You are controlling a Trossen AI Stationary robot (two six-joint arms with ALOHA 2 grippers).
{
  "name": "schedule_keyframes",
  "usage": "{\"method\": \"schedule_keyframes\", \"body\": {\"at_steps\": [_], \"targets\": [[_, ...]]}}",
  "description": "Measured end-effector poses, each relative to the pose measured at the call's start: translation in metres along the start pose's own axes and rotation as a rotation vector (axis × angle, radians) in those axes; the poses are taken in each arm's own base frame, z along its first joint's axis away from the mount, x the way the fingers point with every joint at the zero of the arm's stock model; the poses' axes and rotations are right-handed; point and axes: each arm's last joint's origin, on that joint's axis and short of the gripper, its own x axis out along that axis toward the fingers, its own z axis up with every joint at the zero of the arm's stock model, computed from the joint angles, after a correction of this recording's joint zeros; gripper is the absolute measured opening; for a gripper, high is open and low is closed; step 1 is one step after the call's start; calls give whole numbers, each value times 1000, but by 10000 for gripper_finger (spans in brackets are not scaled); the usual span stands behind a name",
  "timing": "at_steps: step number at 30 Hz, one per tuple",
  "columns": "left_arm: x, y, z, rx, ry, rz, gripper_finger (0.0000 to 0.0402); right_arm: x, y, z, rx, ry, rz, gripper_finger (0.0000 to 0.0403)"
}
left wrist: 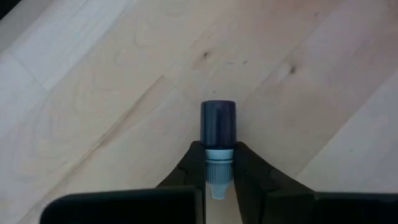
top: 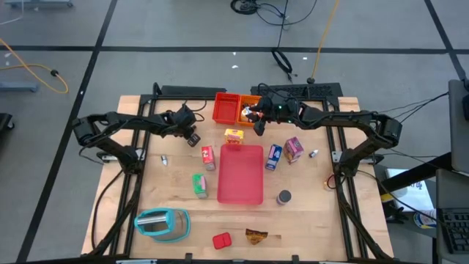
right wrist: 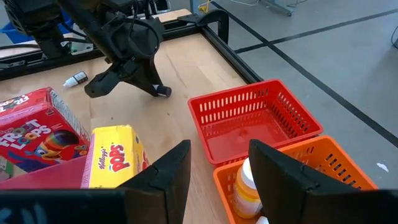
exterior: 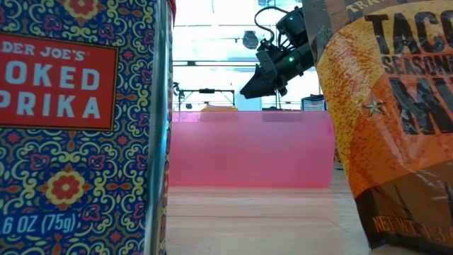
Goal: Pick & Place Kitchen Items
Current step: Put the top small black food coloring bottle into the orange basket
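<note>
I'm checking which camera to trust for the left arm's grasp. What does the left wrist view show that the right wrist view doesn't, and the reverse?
Only the left wrist view shows the left gripper with its fingers closed on the pale cap of a small dark bottle. Only the right wrist view shows the right gripper open above the orange bin, the red bin, a yellow Pops box, a Froot Loops box. Both show the wooden table.

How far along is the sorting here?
Done: a white-capped yellow bottle lies in the orange bin; the red bin is empty. In hand: the left gripper pinches a tiny pale-capped bottle. Left: boxes, can and packets scattered on the wooden table.
</note>
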Motion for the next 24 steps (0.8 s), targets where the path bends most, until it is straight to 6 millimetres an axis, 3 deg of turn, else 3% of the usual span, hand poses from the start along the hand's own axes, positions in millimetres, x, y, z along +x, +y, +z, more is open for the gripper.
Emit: {"method": "schedule_keyframes", "body": {"at_steps": [11,24], "targets": [[-10,-1,2,-32,-27,-9,37,0,0,0,0,3,0,157],[-67,-18,35,-9,-243,-89,37,0,0,-1,-2,14,-1,157]]}}
